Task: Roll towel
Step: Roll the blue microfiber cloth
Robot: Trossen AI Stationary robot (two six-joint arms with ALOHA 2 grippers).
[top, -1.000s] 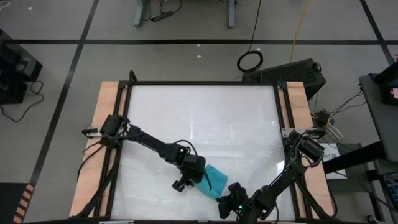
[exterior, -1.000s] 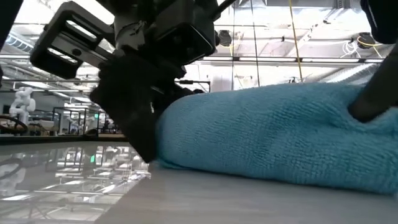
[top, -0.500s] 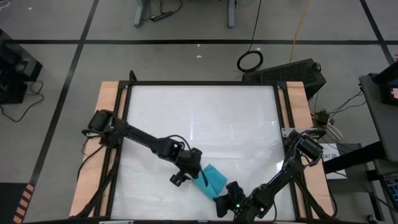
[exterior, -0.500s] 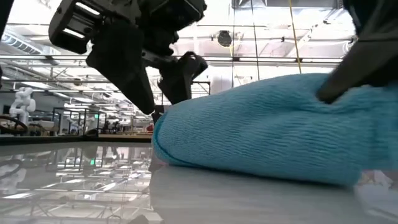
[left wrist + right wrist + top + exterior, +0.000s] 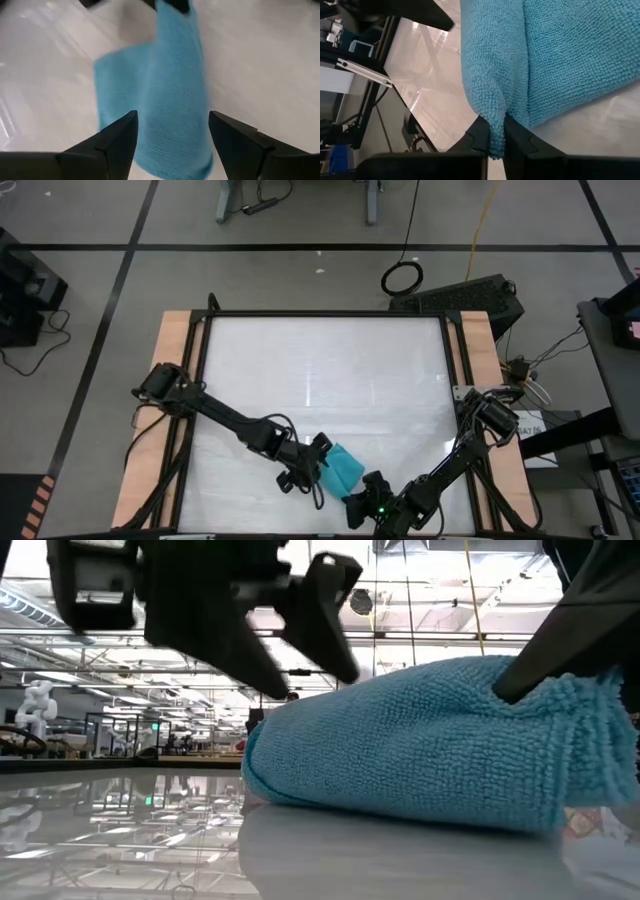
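The turquoise towel [image 5: 343, 469] lies folded in a thick bundle on the white table near its near edge; it also shows in the low view [image 5: 430, 755]. Its rounded left end [image 5: 255, 765] rests on the table. My left gripper [image 5: 316, 463] is open just above that left end, and in its wrist view its fingers [image 5: 172, 134] stand on either side of the towel [image 5: 160, 95] without touching it. My right gripper [image 5: 362, 483] is shut on the towel's right end. My right gripper pinches a bunched fold of the towel's right end [image 5: 496, 125] between its two fingers; it looks like several layers. The fingers [image 5: 560, 650] come down slanting from the near right. The held end [image 5: 590, 710] is raised a little, and the rest lies on the table.
The table [image 5: 320, 370] is a glossy white sheet in a black frame with wooden side strips [image 5: 168, 380]. Both grippers work close to the near edge. The far and middle parts of the sheet are free room.
My left gripper has risen off the towel's left end and come a little toward the near edge; it no longer touches the towel. My right gripper has kept hold of the towel's right end and barely moved, so the bundle looks much the same. The left end stayed down.
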